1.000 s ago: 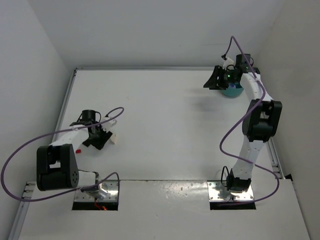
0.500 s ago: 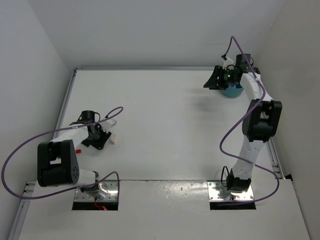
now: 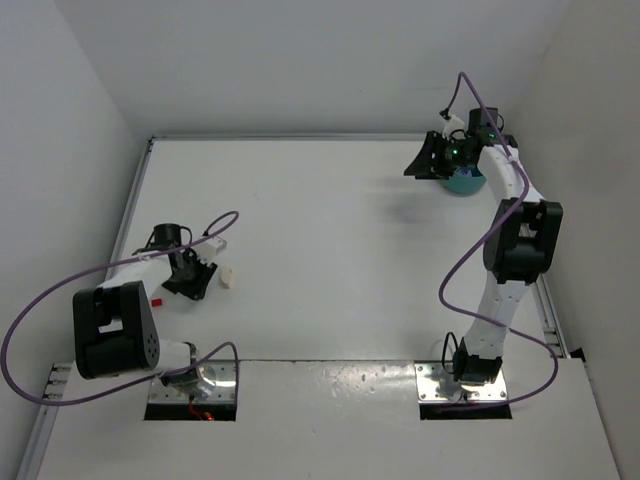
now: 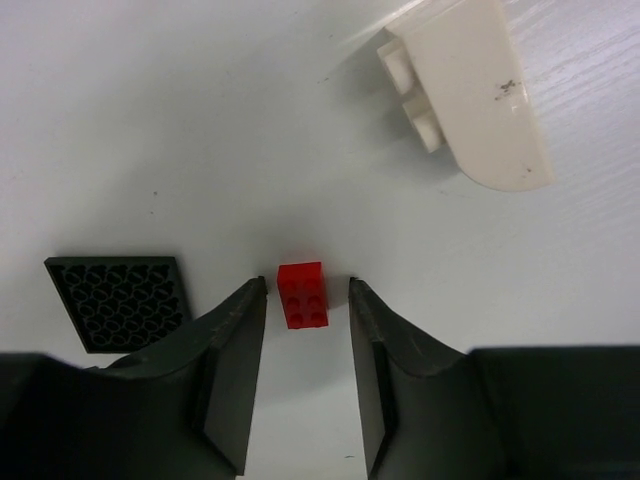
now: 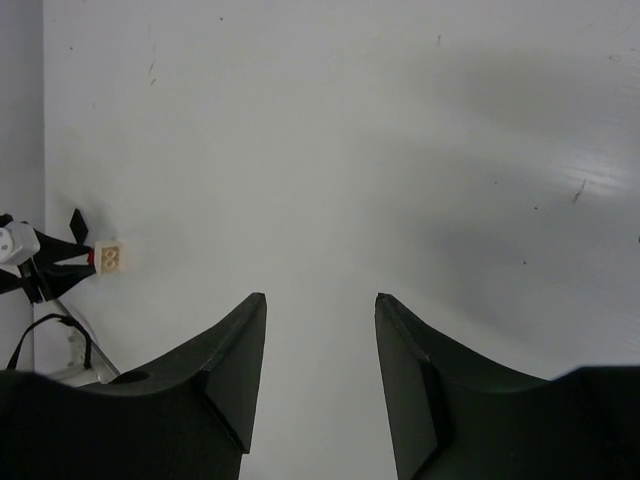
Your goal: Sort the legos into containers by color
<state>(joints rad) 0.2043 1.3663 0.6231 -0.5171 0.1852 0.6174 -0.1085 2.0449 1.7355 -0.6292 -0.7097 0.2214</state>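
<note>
1. you're working in a robotics lab test cell: a plain white table (image 3: 330, 260) shut in by bare white walls (image 3: 300, 60) on 3 sides.
2. your left arm (image 3: 115, 320) and right arm (image 3: 515, 240) are bolted to metal plates (image 3: 192, 385) at the near edge, as a fixed rig.
3. purple cables (image 3: 443, 290) loop loose from each arm, unhidden, and the light is flat and even across the lightly scuffed white surface.

Right claw (image 5: 320, 300) parted, white table (image 5: 350, 130), cream brick (image 5: 107, 258) far left
</note>
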